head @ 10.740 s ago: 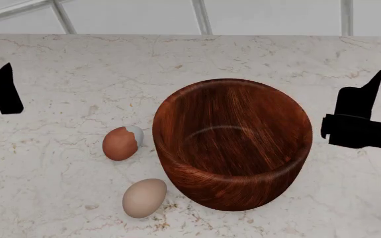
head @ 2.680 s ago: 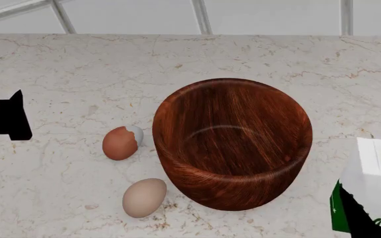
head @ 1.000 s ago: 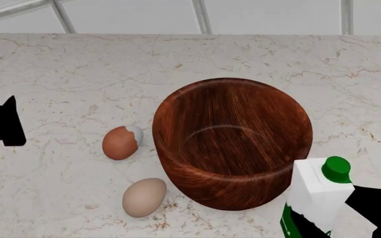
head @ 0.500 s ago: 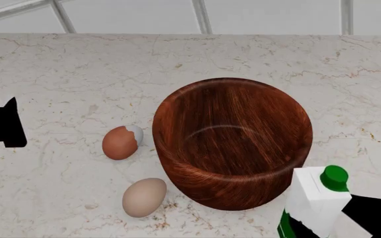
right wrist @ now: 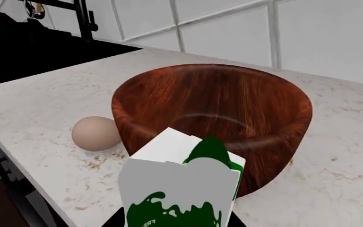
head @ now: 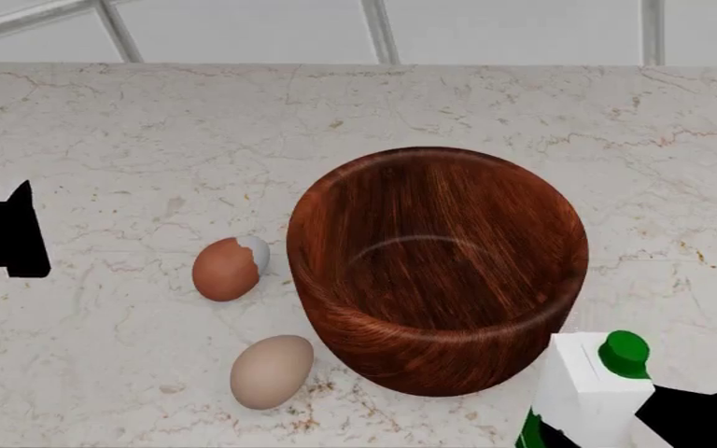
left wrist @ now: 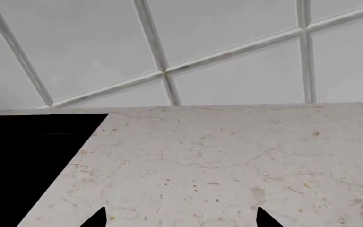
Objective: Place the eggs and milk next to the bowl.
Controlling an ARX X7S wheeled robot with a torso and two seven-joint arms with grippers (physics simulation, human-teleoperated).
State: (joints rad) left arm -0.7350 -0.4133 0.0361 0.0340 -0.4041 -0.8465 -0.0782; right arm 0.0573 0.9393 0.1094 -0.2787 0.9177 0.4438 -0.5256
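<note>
The dark wooden bowl [head: 333, 201] stands mid-counter; it also shows in the right wrist view [right wrist: 276, 123]. The reddish-brown egg [head: 223, 272] lies just left of it, and the beige egg [head: 270, 372] lies at its front left, also seen in the right wrist view [right wrist: 95, 133]. My right gripper [right wrist: 178, 222] is shut on the milk [right wrist: 181, 189], held upright. The carton with its green cap [head: 624, 353] is close to the bowl's front right; I cannot tell whether it touches the counter. My left gripper [left wrist: 181, 220] is open and empty over bare counter at the far left [head: 7, 235].
A black sink [right wrist: 30, 40] with a dark faucet [right wrist: 83, 19] lies beyond the eggs' side of the counter. The counter's front edge [right wrist: 24, 163] runs near the beige egg. A white tiled wall [head: 508, 28] backs the counter.
My right gripper has brought the milk carton in from the right to the bowl's front right and lowered it slightly. The eggs, bowl and left gripper have barely moved.
</note>
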